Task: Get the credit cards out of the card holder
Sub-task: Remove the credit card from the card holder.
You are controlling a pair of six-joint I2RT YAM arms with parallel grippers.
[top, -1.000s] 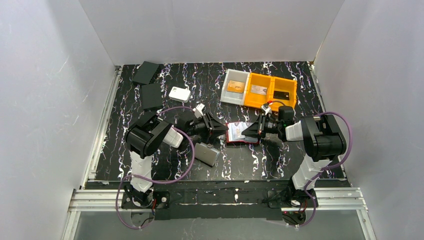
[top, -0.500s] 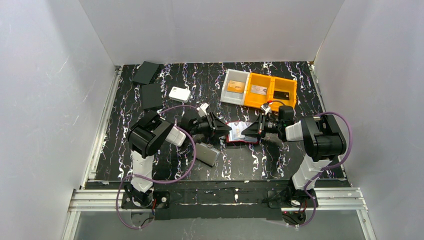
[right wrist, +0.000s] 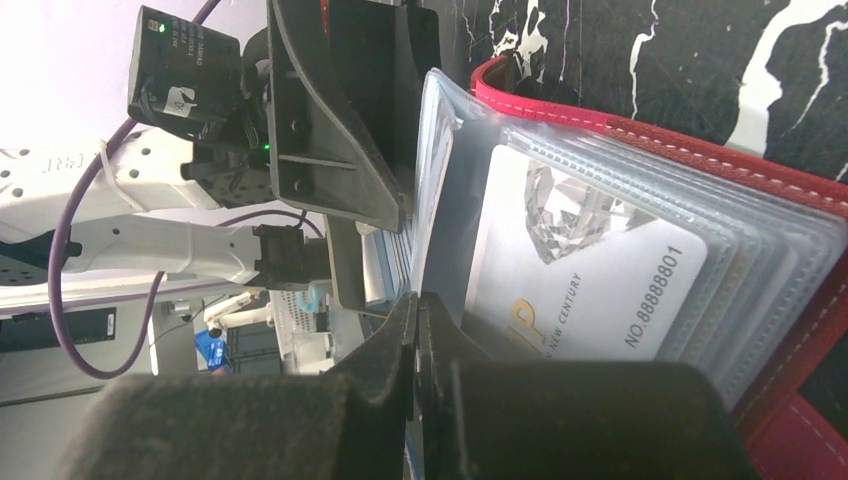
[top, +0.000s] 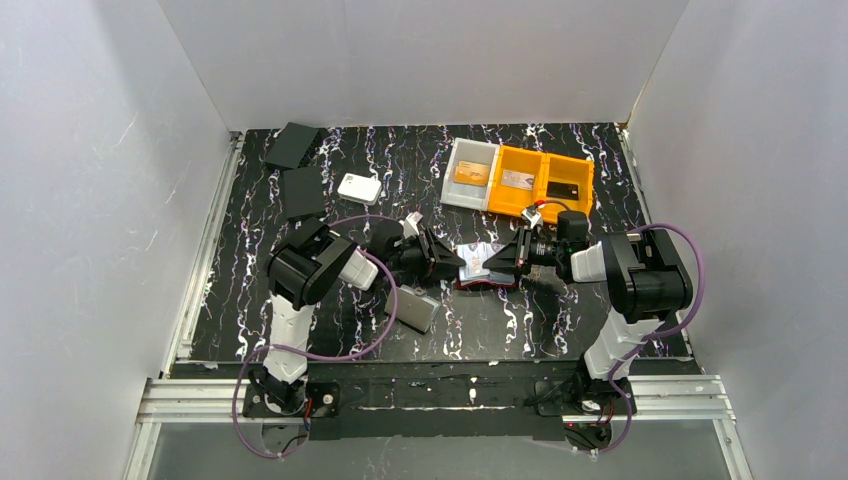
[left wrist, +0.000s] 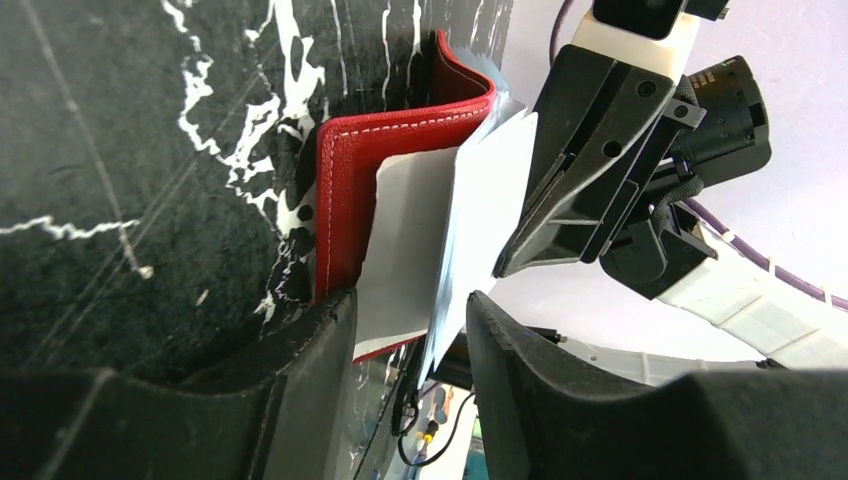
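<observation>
Bins (top: 520, 180) at the back of the table (top: 300, 300) hold three cards (top: 470, 172) in the top view (one in each box). The red card holder (top: 485, 272) lies open mid-table, between the arms. The left pincer (top: 450, 265) and right pincer (top: 494, 264) meet over it.

From the left wrist, the left pincer (left wrist: 410, 305) is open, its jaws apart on each side of what looks like a white card (left wrist: 400, 240) sticking out of the holder. The right pincer (left wrist: 510, 262) looks closed just beside it.

From the right wrist, the right pincer (right wrist: 415, 300) is closed, pinching a clear page (right wrist: 440, 180). A pale card (right wrist: 590, 270) with numbers sits in a pocket.

I think the pull comes next. It would be best to close the left jaws flat on the card alone, not the plastic. Then slide it straight out while the right side keeps the page steady.
</observation>
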